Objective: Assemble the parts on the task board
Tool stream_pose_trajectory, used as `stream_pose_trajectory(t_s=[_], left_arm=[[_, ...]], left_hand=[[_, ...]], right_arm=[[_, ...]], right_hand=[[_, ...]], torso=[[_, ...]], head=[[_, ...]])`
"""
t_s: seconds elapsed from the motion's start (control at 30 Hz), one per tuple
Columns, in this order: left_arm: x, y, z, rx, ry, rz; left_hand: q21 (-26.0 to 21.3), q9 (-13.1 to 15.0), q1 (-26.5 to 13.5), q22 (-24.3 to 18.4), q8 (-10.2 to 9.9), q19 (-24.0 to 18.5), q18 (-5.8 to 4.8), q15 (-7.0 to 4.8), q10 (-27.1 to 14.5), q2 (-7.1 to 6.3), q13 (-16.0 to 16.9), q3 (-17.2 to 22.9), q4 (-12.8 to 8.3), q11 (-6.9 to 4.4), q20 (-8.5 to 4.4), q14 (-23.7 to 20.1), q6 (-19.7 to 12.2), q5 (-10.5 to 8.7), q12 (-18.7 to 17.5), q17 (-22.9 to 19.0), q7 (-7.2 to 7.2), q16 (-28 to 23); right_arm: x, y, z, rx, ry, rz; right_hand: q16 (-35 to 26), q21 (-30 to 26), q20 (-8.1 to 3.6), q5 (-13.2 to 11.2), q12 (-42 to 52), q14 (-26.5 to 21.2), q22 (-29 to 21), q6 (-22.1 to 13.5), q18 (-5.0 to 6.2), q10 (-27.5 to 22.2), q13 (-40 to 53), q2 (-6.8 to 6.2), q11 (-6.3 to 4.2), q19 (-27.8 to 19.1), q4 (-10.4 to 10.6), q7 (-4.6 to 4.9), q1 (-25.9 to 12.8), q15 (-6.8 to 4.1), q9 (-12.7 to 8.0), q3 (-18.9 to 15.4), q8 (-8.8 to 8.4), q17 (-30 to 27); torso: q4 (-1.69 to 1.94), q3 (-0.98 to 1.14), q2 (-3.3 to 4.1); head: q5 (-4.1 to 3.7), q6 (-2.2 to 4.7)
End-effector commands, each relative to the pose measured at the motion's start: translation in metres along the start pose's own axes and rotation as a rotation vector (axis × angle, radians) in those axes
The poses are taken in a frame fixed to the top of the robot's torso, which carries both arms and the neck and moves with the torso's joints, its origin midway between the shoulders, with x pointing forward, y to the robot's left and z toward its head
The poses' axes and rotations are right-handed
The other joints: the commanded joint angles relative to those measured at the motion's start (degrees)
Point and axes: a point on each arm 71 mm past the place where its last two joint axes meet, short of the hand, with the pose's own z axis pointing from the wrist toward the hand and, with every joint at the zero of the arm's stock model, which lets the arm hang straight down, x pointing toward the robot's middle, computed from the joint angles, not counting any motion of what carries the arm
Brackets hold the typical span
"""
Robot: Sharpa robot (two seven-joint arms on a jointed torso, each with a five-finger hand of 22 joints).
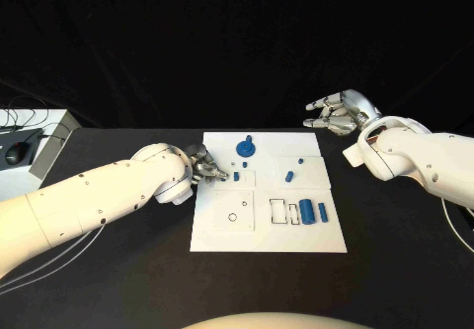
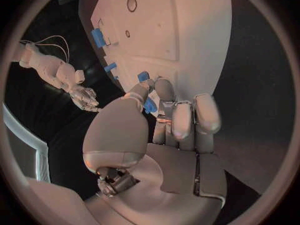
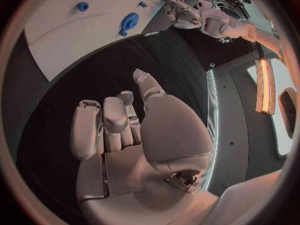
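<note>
The white task board (image 1: pixel 222 236) lies mid-table. On it are a round blue part (image 1: pixel 245 147), a small blue part (image 1: pixel 237 176), another (image 1: pixel 290 176) and two blue cylinders (image 1: pixel 315 211) beside outlined slots. My left hand (image 1: pixel 209 171) hovers over the board's left edge, fingertips close to the small part. In the left wrist view the left hand (image 2: pixel 165 117) pinches a small blue part (image 2: pixel 150 105) between thumb and finger. My right hand (image 1: pixel 339 113) hangs over bare table beyond the board's far right corner, fingers loosely bent and holding nothing (image 3: pixel 122 125).
A grey box (image 1: pixel 44 140) with a black mouse (image 1: pixel 17 155) and cables sits at the table's left edge. Two round holes (image 1: pixel 232 217) mark the board's near left panel. Black table surrounds the board on all sides.
</note>
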Motion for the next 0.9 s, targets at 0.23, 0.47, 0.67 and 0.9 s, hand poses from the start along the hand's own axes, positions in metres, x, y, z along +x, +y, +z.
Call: stream_pose_trajectory(t_s=[0.23,0.47,0.67,0.9], left_arm=[[0.0043,0.0021,0.0013,-0.025,0.039,0.002],[0.0032,0.0027,0.0010,-0.028,0.029,-0.003],[0.0027,0.0032,0.0003,-0.028,0.025,-0.004],[0.0019,0.0032,-0.0010,-0.026,0.025,-0.002]], left_hand=[[-0.30,-0.78,1.67,0.14,-0.35,0.03,-1.15,0.04,0.05,0.35,-0.07,-4.68,0.40,-0.61,0.12,0.16,3.11,0.02,0.69,-0.07,-3.59,0.04],[-0.45,-0.49,1.62,0.05,0.20,0.01,-1.16,-0.09,-0.16,1.79,-0.37,-13.43,2.70,-0.91,-0.06,0.12,3.26,-0.36,1.05,-0.20,-3.90,-0.02],[-0.43,-0.33,2.63,0.08,0.58,0.05,-1.17,-0.11,-0.32,3.09,-0.76,-19.71,4.06,-0.77,-0.08,0.09,3.09,-0.44,1.39,-0.24,-3.95,-0.03],[-0.39,-0.10,3.20,0.15,1.05,0.06,-1.16,-0.13,-0.37,3.68,-1.13,-23.39,5.24,-0.79,-0.08,0.13,2.97,-0.43,1.78,-0.10,-3.97,0.07]], right_arm=[[0.0011,0.0009,-0.0002,-0.012,0.011,0.002],[0.0009,0.0007,-0.0004,-0.012,0.010,0.002],[0.0007,0.0007,-0.0005,-0.012,0.010,0.001],[0.0005,0.0003,-0.0007,-0.011,0.010,0.001]], right_hand=[[-0.18,-0.16,-0.12,0.28,0.11,0.19,10.91,-0.08,0.00,0.03,0.04,0.02,-0.25,4.45,0.14,0.37,-0.45,0.02,-0.02,-0.11,-0.32,-0.05],[-0.18,-0.16,-0.12,0.28,0.11,0.19,10.91,-0.08,0.00,0.03,0.04,0.02,-0.25,4.45,0.14,0.37,-0.45,0.02,-0.02,-0.11,-0.32,-0.05],[-0.18,-0.16,-0.12,0.28,0.11,0.19,10.91,-0.08,0.00,0.03,0.04,0.02,-0.25,4.45,0.14,0.37,-0.45,0.02,-0.02,-0.11,-0.32,-0.05],[-0.18,-0.16,-0.12,0.28,0.11,0.19,10.91,-0.08,0.00,0.03,0.04,0.02,-0.25,4.45,0.14,0.37,-0.45,0.02,-0.02,-0.11,-0.32,-0.05]], torso=[[0.04,-0.04,-0.03],[0.01,-0.10,-0.02],[0.00,-0.09,-0.01],[0.04,-0.10,-0.04]], head=[[-0.09,-0.01],[-0.13,0.01],[-0.17,-0.01],[-0.27,-0.04]])
